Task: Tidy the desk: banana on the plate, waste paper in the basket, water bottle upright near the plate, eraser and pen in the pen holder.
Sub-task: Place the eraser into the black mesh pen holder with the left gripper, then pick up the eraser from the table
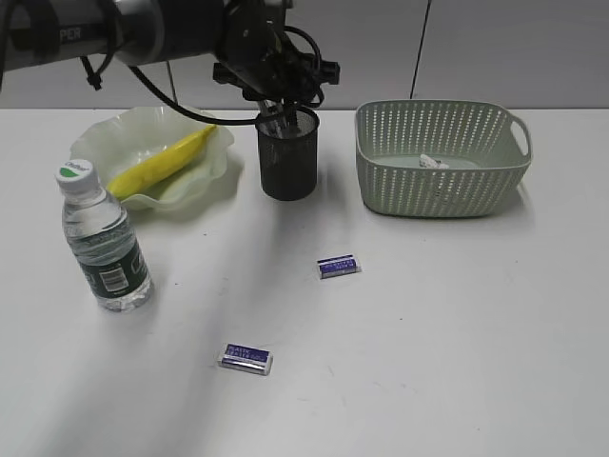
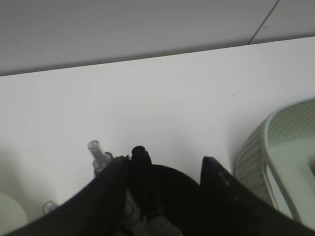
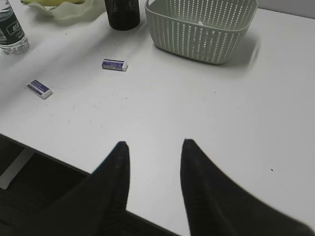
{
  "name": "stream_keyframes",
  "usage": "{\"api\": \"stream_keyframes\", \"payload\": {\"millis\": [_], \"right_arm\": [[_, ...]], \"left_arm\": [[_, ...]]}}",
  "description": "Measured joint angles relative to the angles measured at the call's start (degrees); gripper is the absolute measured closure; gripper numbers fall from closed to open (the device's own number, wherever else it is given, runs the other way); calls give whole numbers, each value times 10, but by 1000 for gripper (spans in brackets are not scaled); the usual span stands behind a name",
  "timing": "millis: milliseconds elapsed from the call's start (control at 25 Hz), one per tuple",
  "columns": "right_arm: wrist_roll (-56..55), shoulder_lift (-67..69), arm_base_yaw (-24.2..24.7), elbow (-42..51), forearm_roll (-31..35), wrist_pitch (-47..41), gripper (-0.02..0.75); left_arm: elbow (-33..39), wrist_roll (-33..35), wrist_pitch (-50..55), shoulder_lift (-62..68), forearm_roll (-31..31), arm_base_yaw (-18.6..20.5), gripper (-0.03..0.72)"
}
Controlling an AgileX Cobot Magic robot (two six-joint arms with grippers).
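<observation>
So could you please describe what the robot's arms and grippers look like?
The left arm is a black tube with black joints, white lettering, and looped black cables near its black left gripper. The right gripper has matte black, tapering, pointed jaws.

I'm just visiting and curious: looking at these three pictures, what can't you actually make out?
- Inside the pen holder: the exterior view shows only dark mesh, with the left gripper above blocking the opening.
- Print on the two erasers: too small to read.
- Waste paper in the basket: mostly hidden behind the perforated wall.
- Left wrist view: the pens are blurred and cut off by the dark fingers.
</observation>
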State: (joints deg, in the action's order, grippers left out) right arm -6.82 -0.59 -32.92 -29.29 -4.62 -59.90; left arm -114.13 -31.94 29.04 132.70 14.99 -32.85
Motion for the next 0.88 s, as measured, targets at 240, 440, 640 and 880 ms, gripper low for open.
{"api": "stream_keyframes", "payload": {"millis": [240,440,640,880], "right_arm": [[0,0,0,0,0,0,450],[0,0,0,0,0,0,450],[0,0,0,0,0,0,449],[0,0,0,0,0,0,449]], "left_arm": [[2,0,41,-45,22,0,289],[1,12,157,-172,57,0,288],[0,57,323,-306,61,0,288],[14,144,404,-460,27,0,288]]}}
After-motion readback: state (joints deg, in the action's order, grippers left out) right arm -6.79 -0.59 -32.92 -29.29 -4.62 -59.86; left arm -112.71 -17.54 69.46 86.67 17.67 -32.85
